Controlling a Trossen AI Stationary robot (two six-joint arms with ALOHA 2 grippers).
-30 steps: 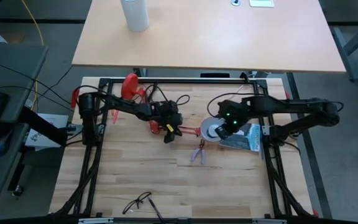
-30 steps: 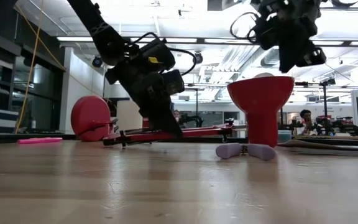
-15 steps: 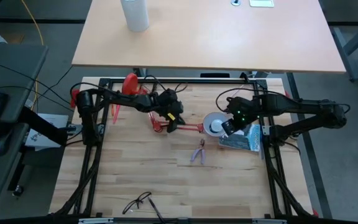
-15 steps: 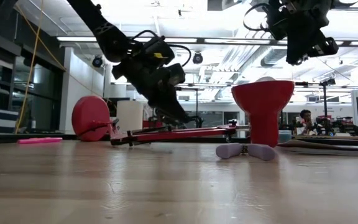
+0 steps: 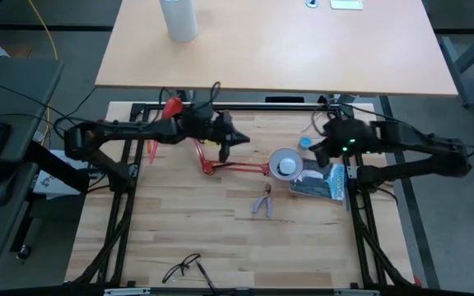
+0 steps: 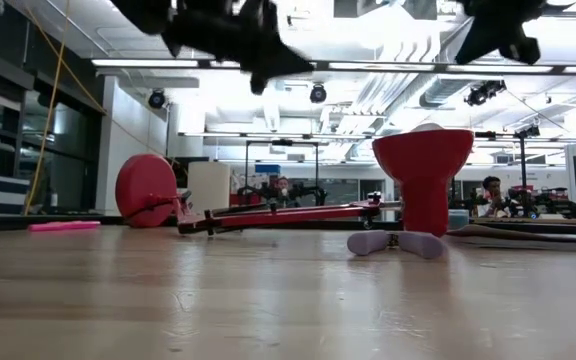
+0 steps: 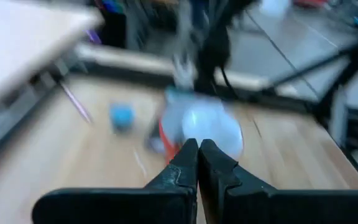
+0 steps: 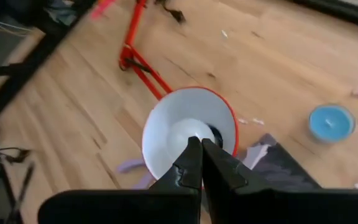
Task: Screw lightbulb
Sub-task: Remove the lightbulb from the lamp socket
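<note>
The white lightbulb (image 5: pixel 287 167) sits inside the red lamp's white-lined shade (image 5: pixel 275 157), which opens upward; in the low view its top (image 6: pixel 426 127) just clears the rim. It also shows in the right wrist view (image 8: pixel 188 132). The lamp's red arm (image 5: pixel 233 168) lies on the table, running to its round base (image 5: pixel 174 108). My left gripper (image 5: pixel 240 138) is shut and empty, raised above the lamp's arm, left of the shade. My right gripper (image 5: pixel 314 150) is shut and empty, raised just right of the shade (image 8: pixel 166 118).
Purple pliers (image 5: pixel 262 202) lie near the shade. A blue candle (image 5: pixel 304 143) and a dark packet (image 5: pixel 326 181) lie to its right. Glasses (image 5: pixel 183 266) lie near the front edge. A white cylinder (image 5: pixel 178 18) stands on the far desk.
My left gripper has risen from the lamp's arm, where it stood low, and gone up and toward the far edge. My right gripper has risen from over the shade and gone toward the table's right edge. The bulb stays in the shade.
</note>
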